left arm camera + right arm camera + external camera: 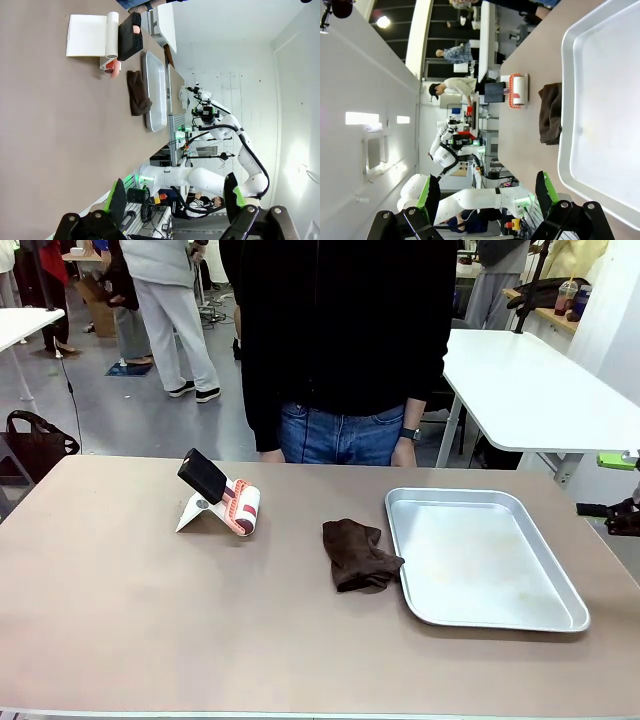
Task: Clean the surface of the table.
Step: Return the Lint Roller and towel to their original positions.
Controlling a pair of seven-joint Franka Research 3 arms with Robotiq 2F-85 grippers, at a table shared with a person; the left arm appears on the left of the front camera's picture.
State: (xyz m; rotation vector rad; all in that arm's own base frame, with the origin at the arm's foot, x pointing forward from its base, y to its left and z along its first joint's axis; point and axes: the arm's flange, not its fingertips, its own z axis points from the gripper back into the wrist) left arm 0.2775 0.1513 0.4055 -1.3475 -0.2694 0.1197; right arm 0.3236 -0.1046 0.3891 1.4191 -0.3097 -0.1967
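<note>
The tan table [150, 620] carries a crumpled brown cloth [360, 555] near its middle. Left of it lies a lint roller [225, 502] with a black handle and a peeled white sheet. In the left wrist view my left gripper [175, 196] hangs open and empty off the table's [50, 125] end, far from the roller [112, 35] and cloth [137, 92]. My right gripper [485, 195] is open and empty too, beyond the opposite end of the table [525, 125], with the cloth [550, 112] and roller [517, 90] past the tray.
A shallow silver tray [400, 540] sits empty right of the cloth, its rim [565, 100] close to my right gripper. A person in a black top [340, 330] stands at the far edge. A white table [530, 390] stands behind on the right.
</note>
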